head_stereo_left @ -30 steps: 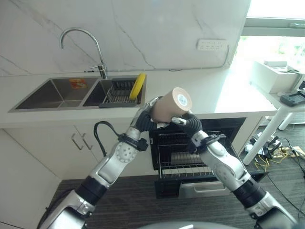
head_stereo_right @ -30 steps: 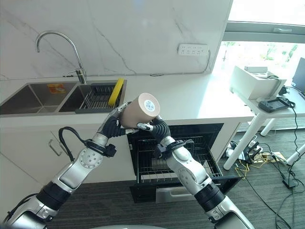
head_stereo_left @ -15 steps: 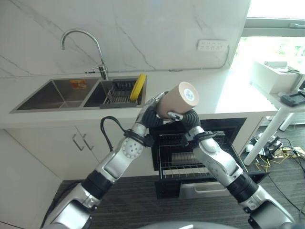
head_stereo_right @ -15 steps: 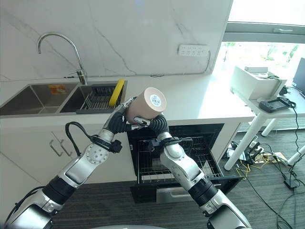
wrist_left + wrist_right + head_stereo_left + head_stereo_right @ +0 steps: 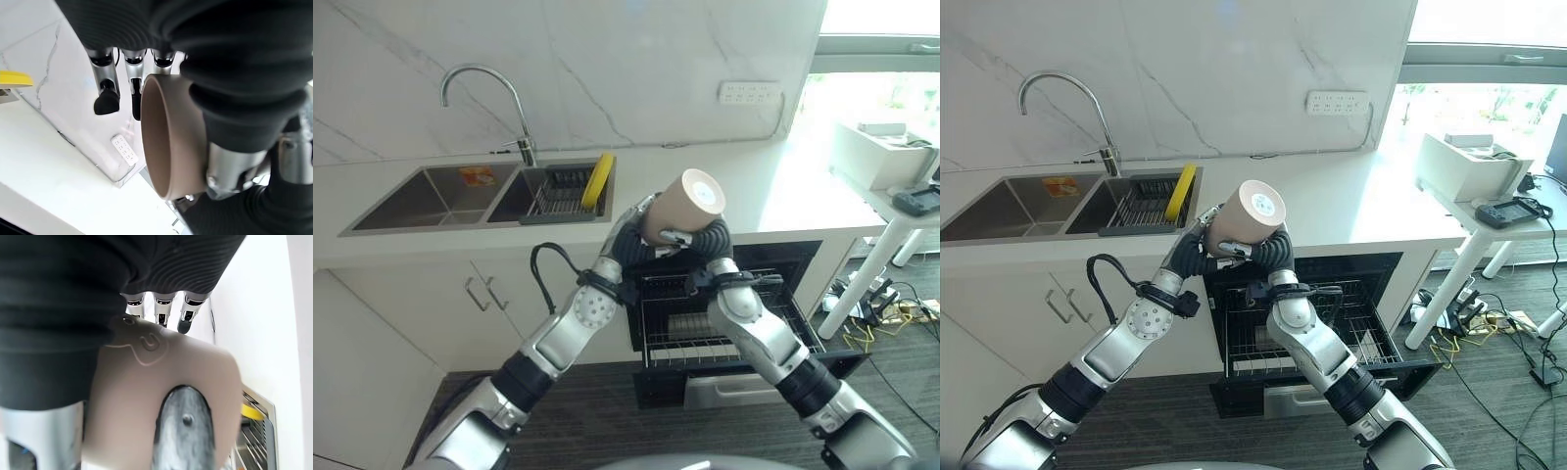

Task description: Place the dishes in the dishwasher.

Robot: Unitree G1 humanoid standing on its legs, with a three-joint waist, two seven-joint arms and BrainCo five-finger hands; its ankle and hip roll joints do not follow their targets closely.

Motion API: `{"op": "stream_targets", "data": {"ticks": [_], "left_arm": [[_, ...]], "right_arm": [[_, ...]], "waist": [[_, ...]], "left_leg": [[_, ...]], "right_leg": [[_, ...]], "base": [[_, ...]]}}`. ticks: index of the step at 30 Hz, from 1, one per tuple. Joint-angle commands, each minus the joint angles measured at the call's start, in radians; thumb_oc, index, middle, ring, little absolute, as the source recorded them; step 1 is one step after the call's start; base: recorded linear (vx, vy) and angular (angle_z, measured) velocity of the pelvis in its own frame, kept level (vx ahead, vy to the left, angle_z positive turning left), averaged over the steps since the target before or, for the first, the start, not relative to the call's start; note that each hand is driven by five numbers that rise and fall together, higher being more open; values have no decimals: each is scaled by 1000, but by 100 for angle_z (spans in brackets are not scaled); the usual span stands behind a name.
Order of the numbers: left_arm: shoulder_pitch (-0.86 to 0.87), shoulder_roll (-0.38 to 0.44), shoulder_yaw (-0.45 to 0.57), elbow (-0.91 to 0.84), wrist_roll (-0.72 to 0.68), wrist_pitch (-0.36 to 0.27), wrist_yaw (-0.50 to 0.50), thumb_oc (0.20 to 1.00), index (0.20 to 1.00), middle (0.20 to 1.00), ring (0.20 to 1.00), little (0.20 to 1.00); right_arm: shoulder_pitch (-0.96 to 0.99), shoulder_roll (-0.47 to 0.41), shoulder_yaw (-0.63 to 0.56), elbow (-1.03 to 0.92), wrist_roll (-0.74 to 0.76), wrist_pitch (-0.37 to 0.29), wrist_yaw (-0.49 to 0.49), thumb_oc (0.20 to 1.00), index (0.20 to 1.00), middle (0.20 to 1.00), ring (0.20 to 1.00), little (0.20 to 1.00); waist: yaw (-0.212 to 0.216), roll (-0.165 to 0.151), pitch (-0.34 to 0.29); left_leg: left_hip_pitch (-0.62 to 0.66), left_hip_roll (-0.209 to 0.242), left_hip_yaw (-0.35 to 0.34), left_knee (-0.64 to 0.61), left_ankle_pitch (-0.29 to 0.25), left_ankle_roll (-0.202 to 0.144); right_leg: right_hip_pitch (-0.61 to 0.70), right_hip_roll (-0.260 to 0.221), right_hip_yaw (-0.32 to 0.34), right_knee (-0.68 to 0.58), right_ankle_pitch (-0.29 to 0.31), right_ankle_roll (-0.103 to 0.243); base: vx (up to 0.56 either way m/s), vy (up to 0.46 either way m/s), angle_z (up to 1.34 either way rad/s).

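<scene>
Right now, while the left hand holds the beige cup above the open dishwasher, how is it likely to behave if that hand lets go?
The beige cup looks rigid and smooth, so it may slip. The left hand grips it tilted, base up. Its round wall would probably let it roll if dropped onto the dishwasher rack. It may be breakable.

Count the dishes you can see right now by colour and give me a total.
Beige cup, held in the left robot hand: 1
Yellow plate, upright in the sink rack: 1
Total: 2
</scene>
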Motion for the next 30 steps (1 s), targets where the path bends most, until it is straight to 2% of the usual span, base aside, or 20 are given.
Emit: {"op": "stream_targets", "data": {"ticks": [1, 8, 12, 16, 18, 19, 22, 27, 30], "left_arm": [[-96, 4, -117, 26, 18, -23, -9, 200, 200, 200, 200, 200], [-97, -2, -129, 35, 1, -29, -6, 200, 200, 200, 200, 200], [-94, 1, -128, 31, 1, -40, -19, 200, 200, 200, 200, 200], [-92, 2, -135, 30, 20, -51, -25, 200, 200, 200, 200, 200], [-96, 5, -139, 25, 28, -58, -39, 200, 200, 200, 200, 200], [-97, 4, -145, 24, 35, -65, -52, 200, 200, 200, 200, 200], [-100, 3, -157, 21, 42, -73, -73, 200, 200, 200, 200, 200], [-101, 2, -182, 19, 63, -73, -92, 200, 200, 200, 200, 200], [-98, 9, -189, 16, 83, -76, -96, 200, 200, 200, 200, 200]], "right_arm": [[-144, 75, -28, -77, -59, -112, -30, 1000, 1000, 1000, 1000, 1000], [-155, 74, -15, -95, -96, -135, -36, 1000, 1000, 1000, 1000, 1000], [-154, 71, -14, -107, -65, -169, -18, 1000, 1000, 1000, 1000, 1000], [-152, 68, -5, -113, -8, -195, 40, 1000, 1000, 1000, 1000, 1000], [-153, 68, 1, -118, 67, -208, 105, 1000, 1000, 1000, 1000, 1000], [-154, 71, 7, -118, 103, -210, 121, 586, 586, 586, 586, 586], [-161, 77, 13, -108, 91, -241, 133, 200, 200, 200, 200, 200], [-167, 76, 19, -116, 27, -244, 106, 200, 200, 200, 200, 200], [-160, 73, 22, -114, 57, -214, 103, 200, 200, 200, 200, 200]], "waist": [[24, -26, 30], [30, -27, 31], [34, -27, 30], [35, -28, 30], [37, -28, 27], [39, -29, 26], [41, -30, 25], [41, -31, 24], [40, -31, 26]], "left_leg": [[26, 39, -33, -2, -71, 1], [25, 39, -37, -2, -72, 1], [24, 38, -37, -2, -72, 1], [24, 40, -35, -2, -72, 0], [22, 40, -36, -2, -71, 0], [22, 40, -36, -2, -71, 0], [20, 40, -39, -2, -71, 0], [19, 37, -41, -2, -73, 3], [18, 36, -42, -2, -73, 5]], "right_leg": [[-8, -109, -35, 14, -38, 93], [-7, -111, -43, 14, -38, 93], [-7, -112, -51, 13, -37, 93], [-7, -111, -56, 12, -37, 92], [-8, -111, -59, 13, -36, 92], [-8, -112, -62, 14, -36, 92], [-8, -112, -67, 14, -37, 92], [-8, -111, -64, 14, -38, 91], [-11, -112, -63, 14, -38, 91]], "base": [[0, 0, 0], [0, 0, 0], [0, 0, 0], [0, 0, 0], [0, 0, 0], [0, 0, 0], [0, 0, 0], [14, -4, 4], [0, 0, 0]]}}
